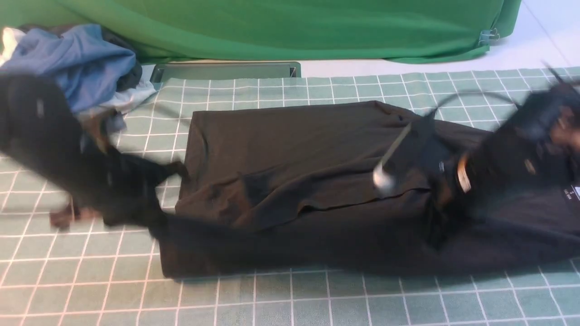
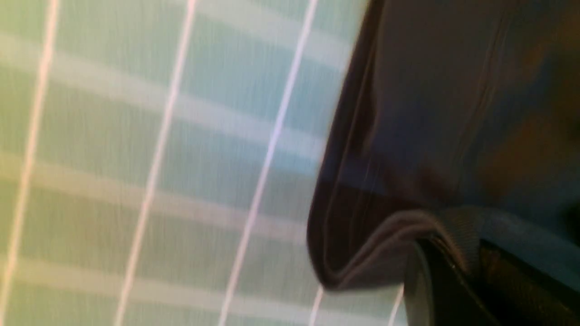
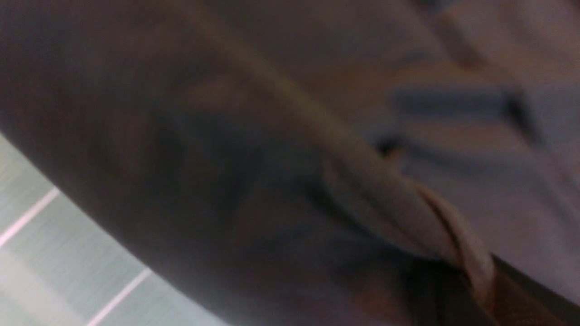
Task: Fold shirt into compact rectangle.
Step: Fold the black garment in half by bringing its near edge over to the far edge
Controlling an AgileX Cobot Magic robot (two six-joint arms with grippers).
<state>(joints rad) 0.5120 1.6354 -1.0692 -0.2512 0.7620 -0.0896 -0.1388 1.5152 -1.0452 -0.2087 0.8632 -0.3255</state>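
Observation:
The black shirt [image 1: 294, 149] lies spread across the green grid mat [image 1: 317, 299], its near part lifted by my grippers. A white neck label [image 1: 575, 190] shows at the right edge. My left gripper [image 1: 152, 222] is at the shirt's near left corner, blurred. In the left wrist view it [image 2: 471, 271] is shut on the hem of the shirt [image 2: 453, 113], which hangs above the mat. My right gripper [image 1: 442, 201] is over the shirt's right part, also blurred. Its wrist view shows it [image 3: 471, 276] shut on a ridge of shirt fabric [image 3: 226, 158].
A heap of blue and white garments [image 1: 77, 59] sits at the back left, just behind my left arm. A green cloth [image 1: 272, 27] hangs along the back, with a flat grey tray [image 1: 226, 70] in front of it. Mat shows along the near edge.

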